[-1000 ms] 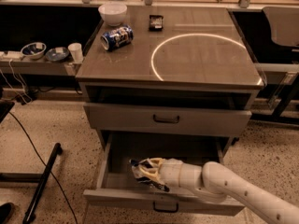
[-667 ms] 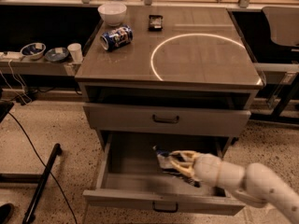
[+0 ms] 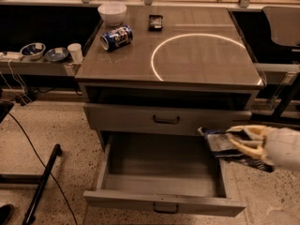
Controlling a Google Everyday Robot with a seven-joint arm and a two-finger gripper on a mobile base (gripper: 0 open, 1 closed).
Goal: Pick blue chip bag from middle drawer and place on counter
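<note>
The blue chip bag [image 3: 216, 142] is in the air above the right rim of the open middle drawer [image 3: 159, 165], lower than the table [image 3: 206, 55] top. The gripper [image 3: 240, 143] reaches in from the right, its jaws closed narrowly on the bag's right part. The bag's long axis runs roughly level, with its free end pointing left.

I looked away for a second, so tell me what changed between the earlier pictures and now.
The hand, keeping its grip on the crumpled dark blue foil chip bag, carried it rightward and up out of the wide grey middle drawer; it now hangs past the drawer's right side. Unchanged: the drawer stays open, and the blue-and-white drink can and white bowl sit on the glossy grey-brown counter.
</note>
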